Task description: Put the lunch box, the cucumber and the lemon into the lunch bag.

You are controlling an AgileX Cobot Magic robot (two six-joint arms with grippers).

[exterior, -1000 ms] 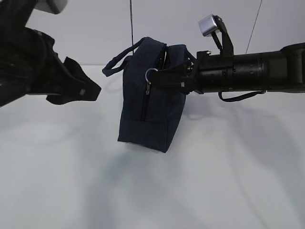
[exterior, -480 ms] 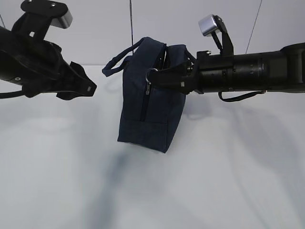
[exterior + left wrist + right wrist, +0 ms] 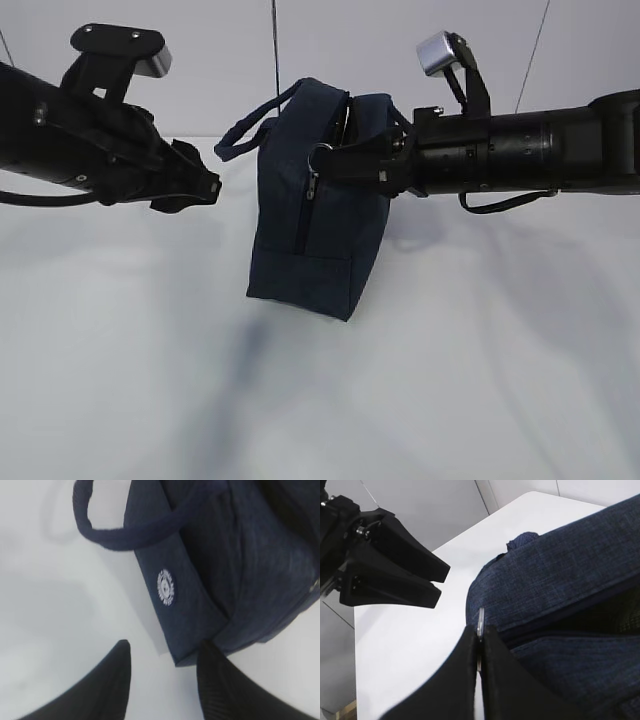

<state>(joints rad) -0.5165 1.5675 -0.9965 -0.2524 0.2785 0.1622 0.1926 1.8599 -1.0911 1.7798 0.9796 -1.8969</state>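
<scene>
The dark navy lunch bag (image 3: 305, 230) stands upright on the white table, with one loop handle (image 3: 245, 130) sticking out to its left. My right gripper (image 3: 328, 165) reaches in from the right and is shut on the silver ring pull (image 3: 480, 620) of the zipper (image 3: 306, 215) near the bag's top. My left gripper (image 3: 212, 188) hangs open just left of the bag, below that handle, with nothing between its fingers. In the left wrist view the bag's lower corner and round white logo (image 3: 166, 586) lie just ahead of the left gripper (image 3: 165, 647). The lunch box, cucumber and lemon are out of view.
The white table (image 3: 450, 380) runs out to a pale wall behind. Thin dark cables (image 3: 275, 45) hang down behind the bag. In the right wrist view the left gripper (image 3: 440, 582) shows beyond the bag (image 3: 555, 580), over the table's far side.
My left arm has swung right and levelled out, bringing its open gripper closer to the bag's handle. The right gripper and the bag have not moved.
</scene>
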